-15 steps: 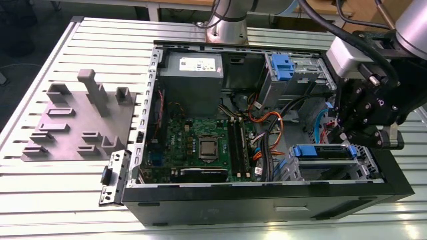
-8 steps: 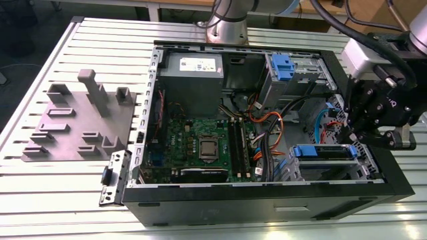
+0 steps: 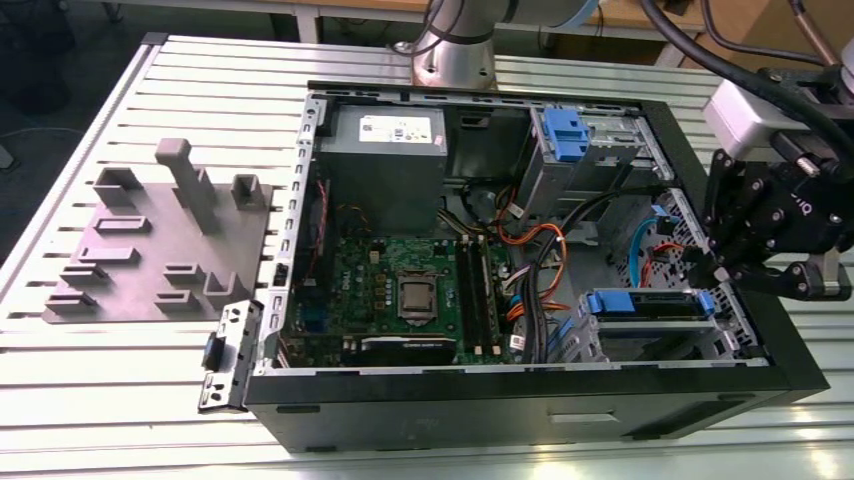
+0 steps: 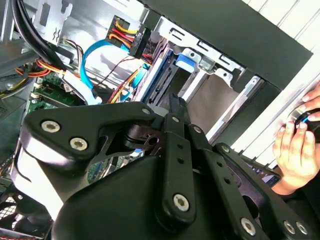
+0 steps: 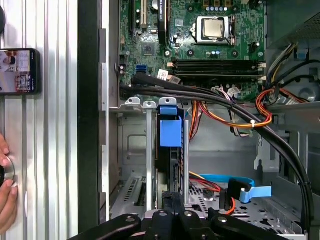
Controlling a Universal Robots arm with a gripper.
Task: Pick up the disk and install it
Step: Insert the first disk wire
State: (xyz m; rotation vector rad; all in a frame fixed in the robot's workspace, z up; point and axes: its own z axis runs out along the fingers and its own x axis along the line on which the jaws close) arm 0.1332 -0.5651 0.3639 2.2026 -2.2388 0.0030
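A: As the bench is read from the exterior view's left to its right, what goes on the list?

B: Item one: grey moulded plate [image 3: 147, 250], upright pegs, lying on the slotted table [image 3: 80, 420]. Item two: small bracket with a blue clip [image 3: 220, 350], just beside the case's corner. Item three: open computer case [image 3: 534, 415], motherboard [image 3: 400, 290] exposed. Item four: the disk [image 3: 650, 303], blue-railed, in the drive cage [image 3: 587, 350] at the case's corner on the exterior view's right. Item five: gripper [image 3: 731, 278], hanging over that same corner.

A: Condition of the gripper?

B: The fingers [image 4: 176, 135] are drawn close together. In the first wrist view they appear to stand just short of the near end of the disk [image 5: 169, 165]. The fingertips are partly masked by the gripper's own body, but they are shut, so the grip is entered as empty.

A: Handling note for the step in hand?

B: Judged to be seating the disk. Keep it square to the cage walls and press along the slot rather than across it. Mind the bundle of cables [image 5: 235, 107] crossing just beyond the blue tab. A tilt would likely jam the rails.

A: Disk relative to fingers?

B: It runs straight out from the fingers, edge-on, with the blue tab at the far end and the cage walls close on either side.
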